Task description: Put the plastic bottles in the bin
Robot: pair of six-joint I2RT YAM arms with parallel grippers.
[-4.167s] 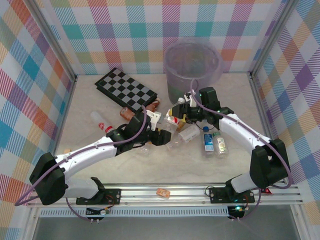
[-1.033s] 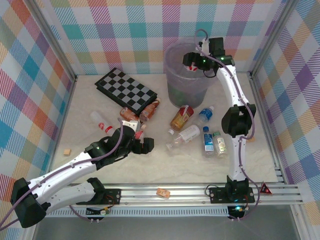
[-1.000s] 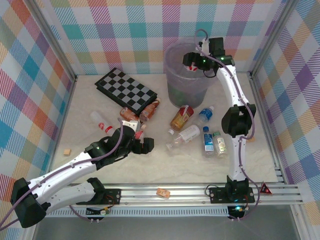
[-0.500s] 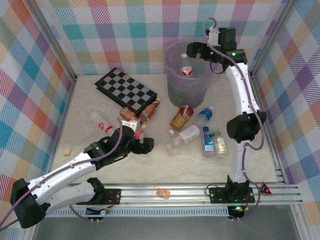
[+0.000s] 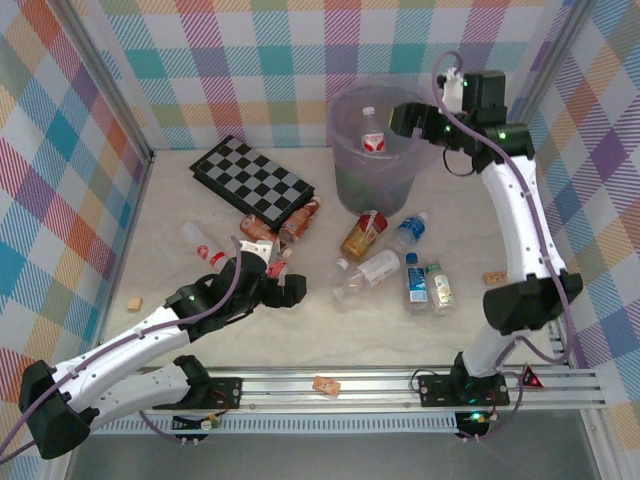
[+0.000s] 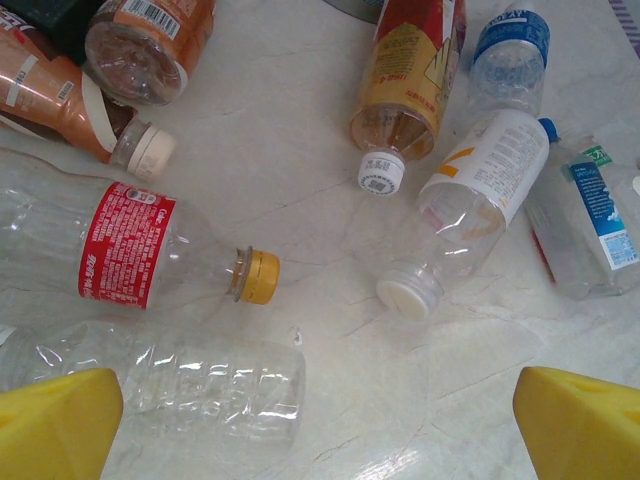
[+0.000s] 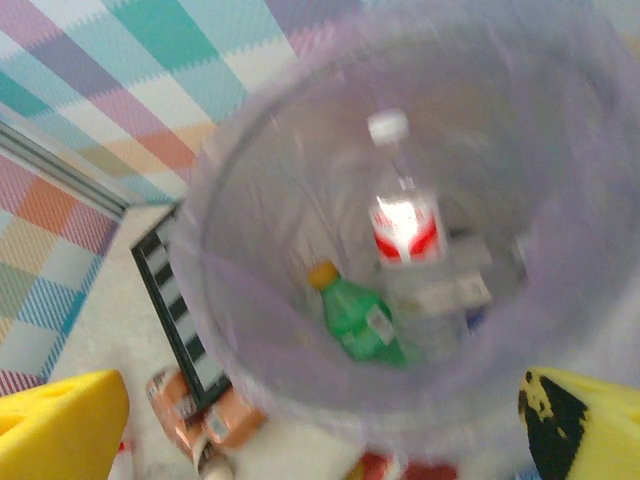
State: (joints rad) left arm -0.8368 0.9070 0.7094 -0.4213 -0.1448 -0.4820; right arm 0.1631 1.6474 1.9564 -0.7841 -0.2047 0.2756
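Bin (image 5: 348, 185) under raised right pincer (image 5: 400, 120) — jaws spread, empty, left pincer (image 5: 293, 290) low over plastic bottles (image 5: 372, 269) — released.

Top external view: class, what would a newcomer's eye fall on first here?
First, the tall round translucent pale-purple plastic bin at the back, with a clear plastic bottle with a red-and-white label inside it and the right arm's jaws open above its rim. Next, the loose clear plastic bottles strewn on the pale table in front, with a flat black-and-white checkerboard to the left.
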